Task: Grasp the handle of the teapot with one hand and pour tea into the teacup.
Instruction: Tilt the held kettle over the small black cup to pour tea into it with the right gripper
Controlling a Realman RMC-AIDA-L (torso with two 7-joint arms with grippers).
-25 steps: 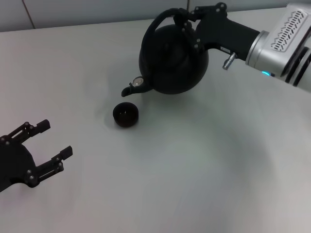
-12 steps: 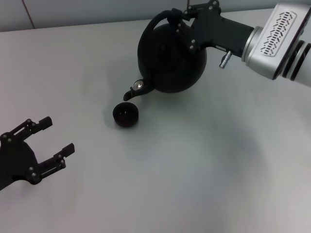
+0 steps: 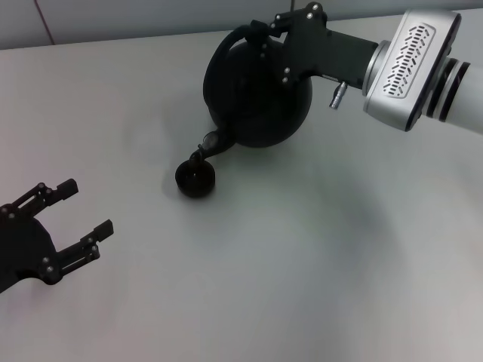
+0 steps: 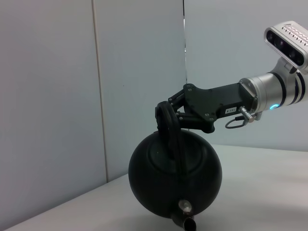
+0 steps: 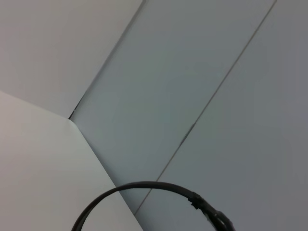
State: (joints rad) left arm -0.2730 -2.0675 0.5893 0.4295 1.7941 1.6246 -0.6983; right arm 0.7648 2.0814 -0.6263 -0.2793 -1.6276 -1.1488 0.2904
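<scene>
The teapot point(image 3: 256, 94) is hanging over the teacup point(image 3: 195, 179), blocking it from above; bare worktop point(image 3: 302, 256) is lying open between the left fingers point(image 3: 94, 240) and the cup.

You are looking at a bare test room or lab: a plain white desk point(image 3: 302, 264) stands against smooth grey wall panels point(image 4: 139, 72) with thin vertical seams and no furnishings.

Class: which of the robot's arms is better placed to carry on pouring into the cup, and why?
Right. The right gripper is shut on the teapot handle, spout tipped over the teacup. The left gripper is open, off to the side.
</scene>
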